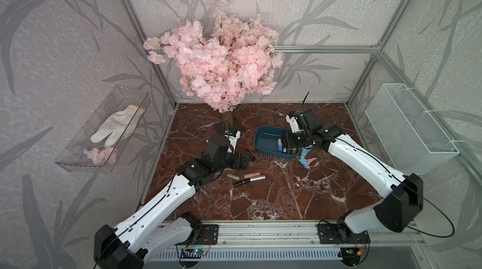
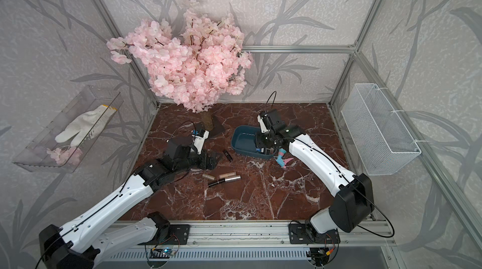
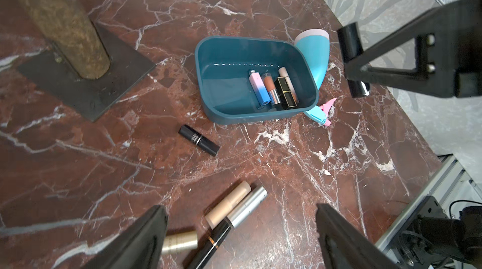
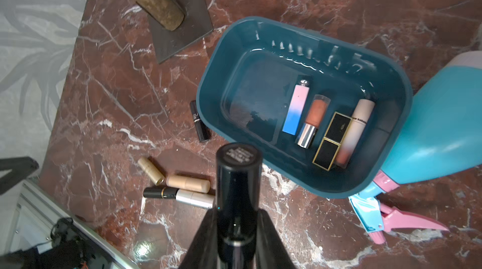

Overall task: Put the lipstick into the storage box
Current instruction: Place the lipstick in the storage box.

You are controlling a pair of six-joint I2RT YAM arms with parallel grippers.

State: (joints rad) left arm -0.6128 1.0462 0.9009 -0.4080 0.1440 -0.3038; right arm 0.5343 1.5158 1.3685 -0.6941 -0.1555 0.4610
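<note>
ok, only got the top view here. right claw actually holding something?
Observer: Yes. Its wrist view shows the right claw shut on a black lipstick.
Operator: What's in the box?
Observer: Four things lie side by side at one end of the storage box: a pink-and-blue tube, an orange gloss, a black-and-gold case and a pale pink tube.
Operator: Left claw?
Observer: The left claw is open, holding nothing.

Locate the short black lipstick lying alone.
In a top view, the short black lipstick lies on the table between the box and the left pincer.
</note>
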